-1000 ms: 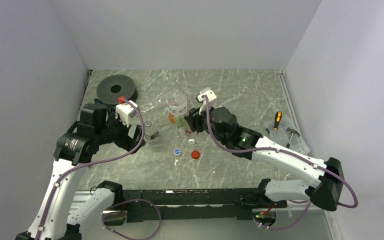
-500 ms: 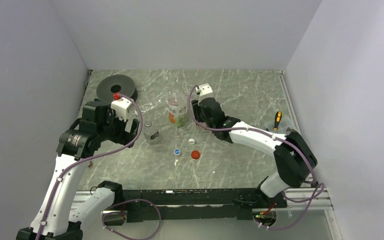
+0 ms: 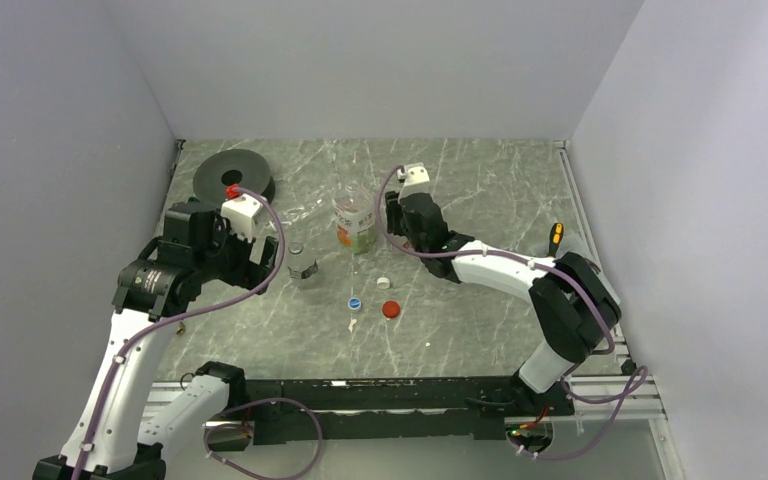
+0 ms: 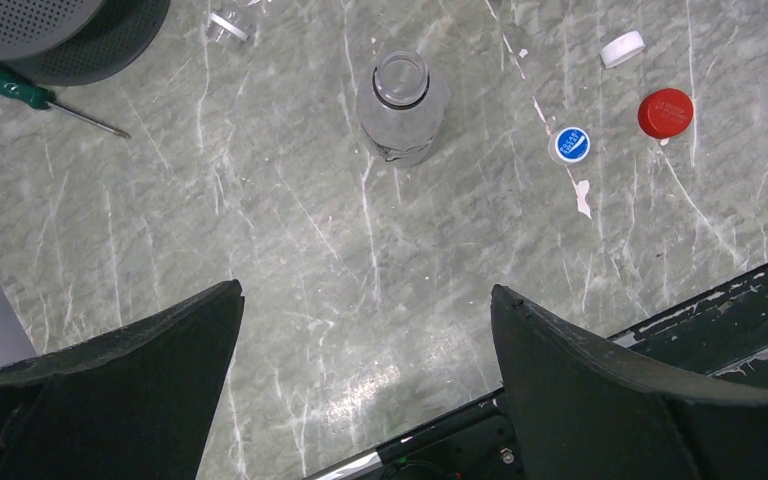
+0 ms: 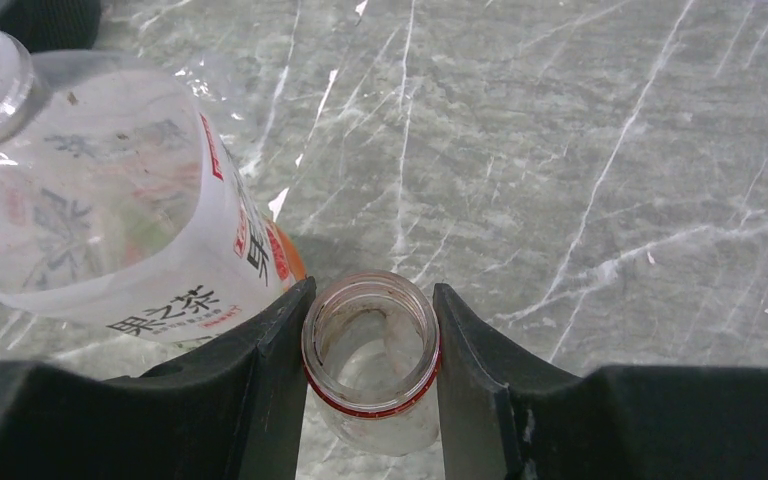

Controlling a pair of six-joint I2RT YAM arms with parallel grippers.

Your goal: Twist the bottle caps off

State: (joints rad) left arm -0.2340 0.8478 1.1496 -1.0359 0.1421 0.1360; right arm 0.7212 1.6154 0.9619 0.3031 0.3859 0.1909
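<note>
In the right wrist view my right gripper (image 5: 372, 290) is shut on a small uncapped bottle with a red ring at its neck (image 5: 370, 345), right beside the large tea bottle with Chinese characters (image 5: 110, 230). In the top view the right gripper (image 3: 389, 224) sits next to that large bottle (image 3: 354, 220). My left gripper (image 4: 365, 290) is open and empty, high above the table. The small clear bottle (image 4: 401, 100) stands uncapped. White (image 4: 623, 48), red (image 4: 665, 111) and blue (image 4: 570, 144) caps lie loose on the table. No black cap is in view.
A large black disc with a hole (image 3: 232, 177) lies at the back left, with a green screwdriver (image 4: 20, 95) beside it. An orange-handled screwdriver (image 3: 556, 235) and a clear bag lie at the right edge. Walls enclose three sides.
My right arm has swung away toward the back, bringing its gripper down beside the large bottle. My left arm has drawn back a little to the left.
</note>
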